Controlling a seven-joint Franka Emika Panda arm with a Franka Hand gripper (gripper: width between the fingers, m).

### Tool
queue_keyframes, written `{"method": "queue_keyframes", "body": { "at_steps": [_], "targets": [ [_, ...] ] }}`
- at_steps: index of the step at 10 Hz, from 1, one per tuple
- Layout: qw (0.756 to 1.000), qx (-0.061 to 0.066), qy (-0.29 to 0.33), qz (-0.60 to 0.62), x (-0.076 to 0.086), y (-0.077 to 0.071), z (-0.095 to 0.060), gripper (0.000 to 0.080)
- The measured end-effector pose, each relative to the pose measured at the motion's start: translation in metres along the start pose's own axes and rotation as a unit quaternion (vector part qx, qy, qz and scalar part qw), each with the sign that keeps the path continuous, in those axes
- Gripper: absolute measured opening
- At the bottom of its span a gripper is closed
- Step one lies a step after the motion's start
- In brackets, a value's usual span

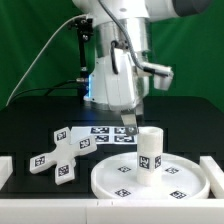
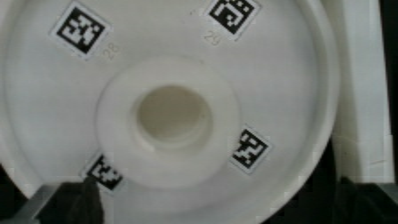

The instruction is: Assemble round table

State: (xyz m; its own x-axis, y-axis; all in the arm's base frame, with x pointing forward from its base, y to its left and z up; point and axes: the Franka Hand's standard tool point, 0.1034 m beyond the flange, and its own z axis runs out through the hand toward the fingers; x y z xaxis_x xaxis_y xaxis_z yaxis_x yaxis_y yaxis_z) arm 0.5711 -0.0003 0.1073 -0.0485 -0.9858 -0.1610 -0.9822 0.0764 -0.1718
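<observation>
Hovering with my pincer (image 1: 128,124) spread wide and grasping nothing, I look straight down on the disc (image 2: 54,110). The post (image 2: 175,112) stands upright at the disc's centre, below my pincer and not gripped, with its hollow top facing me. Square tags on the disc ring the post. The foot (image 1: 62,157) rests tilted on the black worktop (image 1: 30,120), off to the exterior view's left of my pincer and lower, near the disc's rim.
</observation>
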Motion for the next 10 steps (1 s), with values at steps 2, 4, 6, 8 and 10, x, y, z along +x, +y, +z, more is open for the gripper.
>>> {"method": "queue_keyframes", "body": {
  "at_steps": [2,4,6,8,10],
  "targets": [
    [1.0,0.001,0.002,-0.029,-0.001,0.0,0.001,0.0649],
    [0.996,0.0,0.002,-0.086,0.0,0.0,0.001,0.0649],
    [0.976,0.004,0.004,-0.219,0.016,-0.002,-0.003,0.0649],
    [0.936,0.008,0.007,-0.352,0.059,-0.002,-0.009,0.0649],
    [0.92,0.011,0.026,-0.39,0.058,-0.001,-0.008,0.0649]
  ]
}}
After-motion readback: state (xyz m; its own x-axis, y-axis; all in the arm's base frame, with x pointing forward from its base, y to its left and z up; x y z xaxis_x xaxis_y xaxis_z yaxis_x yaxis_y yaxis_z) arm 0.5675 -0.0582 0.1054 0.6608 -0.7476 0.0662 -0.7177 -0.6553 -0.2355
